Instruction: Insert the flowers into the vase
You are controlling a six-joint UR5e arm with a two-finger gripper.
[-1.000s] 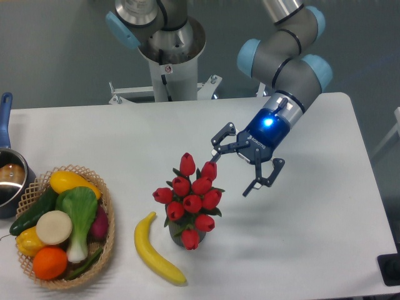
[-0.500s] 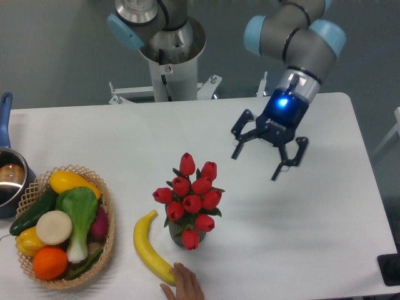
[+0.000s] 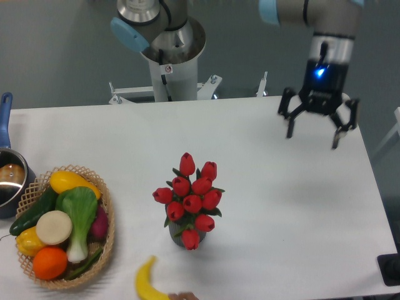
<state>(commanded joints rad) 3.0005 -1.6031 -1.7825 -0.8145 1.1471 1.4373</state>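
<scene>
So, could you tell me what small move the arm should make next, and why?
Probably none beyond holding clear: the flowers already stand upright in the vase, and the gripper hangs open and empty, well apart near the table's far right edge.

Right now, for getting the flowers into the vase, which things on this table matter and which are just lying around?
Part of the job:
flowers, standing in the vase
vase, mostly hidden under them
gripper, open, off to the right

Just lying about:
basket of vegetables
banana at the front edge
pot at the left edge
</scene>
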